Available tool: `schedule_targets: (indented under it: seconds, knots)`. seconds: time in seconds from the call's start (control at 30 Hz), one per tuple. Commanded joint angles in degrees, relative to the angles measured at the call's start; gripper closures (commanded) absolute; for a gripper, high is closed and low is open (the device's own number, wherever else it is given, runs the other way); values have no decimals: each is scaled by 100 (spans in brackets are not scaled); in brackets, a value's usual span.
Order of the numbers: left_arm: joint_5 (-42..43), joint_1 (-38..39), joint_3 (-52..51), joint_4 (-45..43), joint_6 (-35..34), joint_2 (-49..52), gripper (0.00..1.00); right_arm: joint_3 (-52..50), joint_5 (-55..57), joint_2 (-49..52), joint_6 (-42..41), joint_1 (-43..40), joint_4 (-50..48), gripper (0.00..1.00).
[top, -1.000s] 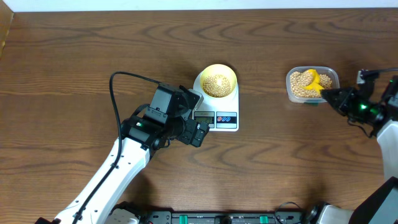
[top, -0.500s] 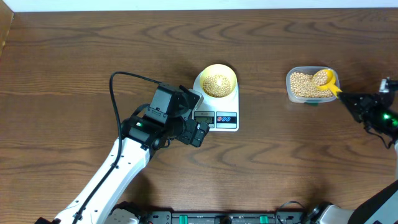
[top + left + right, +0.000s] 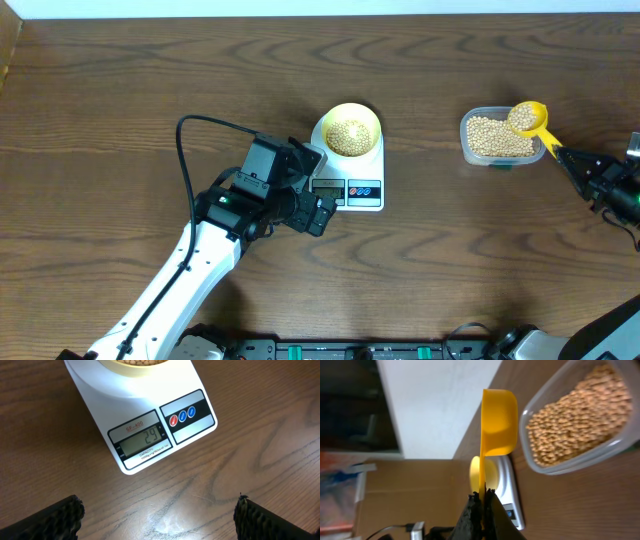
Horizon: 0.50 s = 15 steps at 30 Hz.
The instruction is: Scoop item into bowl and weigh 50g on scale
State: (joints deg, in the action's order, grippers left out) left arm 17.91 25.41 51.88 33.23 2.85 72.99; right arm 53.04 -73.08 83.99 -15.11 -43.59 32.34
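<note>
- Lifted out of the clear tub (image 3: 466,146) since a second ago, the yellow scoop (image 3: 541,128) now carries beans (image 3: 521,117).
- Pressed together on the scoop's handle, the right gripper (image 3: 562,154) has the scoop just ahead of it.
- Spread wide and empty, the left gripper (image 3: 157,519) has the scale (image 3: 150,405) just ahead, with the bean-filled bowl (image 3: 375,127) on its platform.

Dark brown wood-grain bench (image 3: 120,90). Carries white scale (image 3: 376,172) near the middle, display end toward the near edge, and clear plastic tub (image 3: 465,140) well apart on the right.
</note>
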Motion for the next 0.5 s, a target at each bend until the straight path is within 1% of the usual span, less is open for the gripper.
schedule_targets:
  seconds: [0.0,0.23,0.47]
  knots:
    - [48,7,85,15,55,37,2,-28,-629,37,-101,-24,33,98]
    - [48,7,85,15,55,37,2,-28,-1117,37,-186,114,96,98]
    - [48,7,85,15,55,37,2,-28,-1152,37,-560,614,92,98]
